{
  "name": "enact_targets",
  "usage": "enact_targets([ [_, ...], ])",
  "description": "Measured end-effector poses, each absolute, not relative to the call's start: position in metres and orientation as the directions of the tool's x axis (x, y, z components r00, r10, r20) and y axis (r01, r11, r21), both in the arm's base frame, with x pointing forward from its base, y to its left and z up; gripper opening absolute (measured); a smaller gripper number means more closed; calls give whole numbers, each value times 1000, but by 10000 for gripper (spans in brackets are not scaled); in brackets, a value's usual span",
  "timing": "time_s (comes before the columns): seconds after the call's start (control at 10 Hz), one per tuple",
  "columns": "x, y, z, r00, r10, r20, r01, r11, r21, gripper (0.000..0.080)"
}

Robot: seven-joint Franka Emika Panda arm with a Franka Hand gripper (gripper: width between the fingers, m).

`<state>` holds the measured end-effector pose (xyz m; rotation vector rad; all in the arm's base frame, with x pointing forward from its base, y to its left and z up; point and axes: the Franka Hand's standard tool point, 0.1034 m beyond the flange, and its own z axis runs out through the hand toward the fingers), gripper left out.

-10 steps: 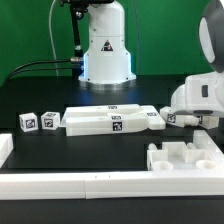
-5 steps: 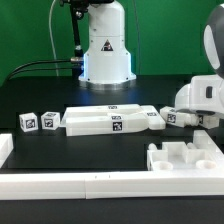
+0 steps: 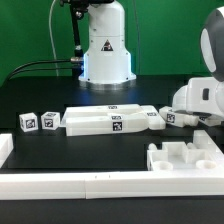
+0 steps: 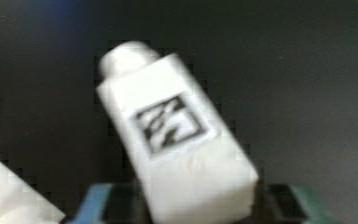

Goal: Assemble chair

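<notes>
The tagged leg (image 4: 172, 120) is about to be pinched near one end by the narrow claw (image 4: 185, 205), on the counter (image 3: 60, 146) just beside another short leg. Gripped so far off-centre, it could be tilted or dropped when lifted, and the other leg knocked.

Two small tagged blocks (image 3: 28, 122) sit at the exterior view's left. Long white slabs (image 3: 110, 121) lie mid-table, with a notched block (image 3: 185, 158) in front toward the right. A short leg (image 4: 176, 130) (tag facing the wrist camera) lies beside another one.

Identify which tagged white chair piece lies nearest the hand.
The small piece at the exterior view's right end, between the hand's fingers; others lie clear of it.
</notes>
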<state>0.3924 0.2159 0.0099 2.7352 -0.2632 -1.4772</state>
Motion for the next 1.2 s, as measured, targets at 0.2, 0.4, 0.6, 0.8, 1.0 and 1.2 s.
enact_targets([
  [0.2, 399, 208, 12, 541, -162, -825, -152, -984, 93, 68],
  [0.4, 409, 198, 15, 539, -181, -822, -190, -978, 91, 5],
  [0.6, 410, 194, 15, 537, -187, -822, -196, -976, 94, 2],
  [0.8, 401, 211, 18, 537, -155, -829, -157, -984, 82, 1],
  [1.0, 386, 222, 25, 514, -150, -845, -135, -987, 93, 85],
  [1.2, 396, 212, 29, 523, -183, -832, -167, -980, 111, 405],
])
